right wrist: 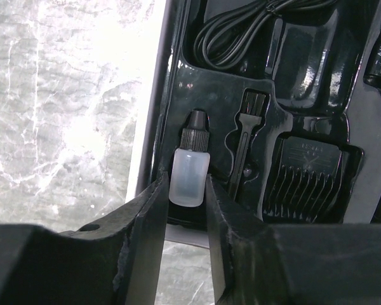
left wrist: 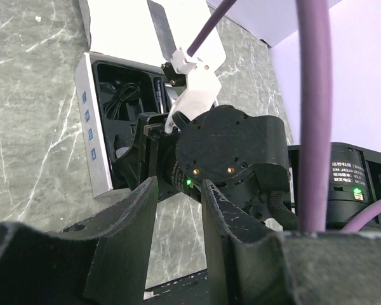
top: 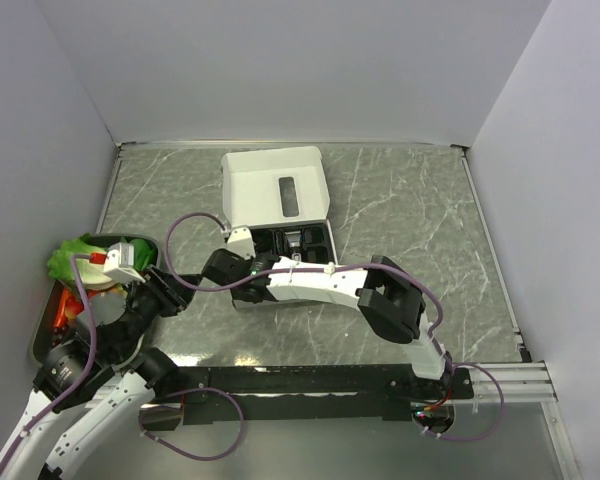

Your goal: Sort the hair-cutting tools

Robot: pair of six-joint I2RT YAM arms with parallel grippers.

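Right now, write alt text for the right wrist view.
The right gripper closely flanks a small translucent bottle with a black cap, lying in a box's black moulded insert; a grip cannot be confirmed. A brush, comb attachment and coiled cord sit in neighbouring recesses.

We lose the cord (right wrist: 241,28) at the right wrist view's top edge. The base of the small bottle (right wrist: 189,168) hides between the jaws of the right gripper (right wrist: 187,190); whether they pinch it we cannot tell. Overhead, the right arm (top: 320,285) masks the near half of the box (top: 270,180).
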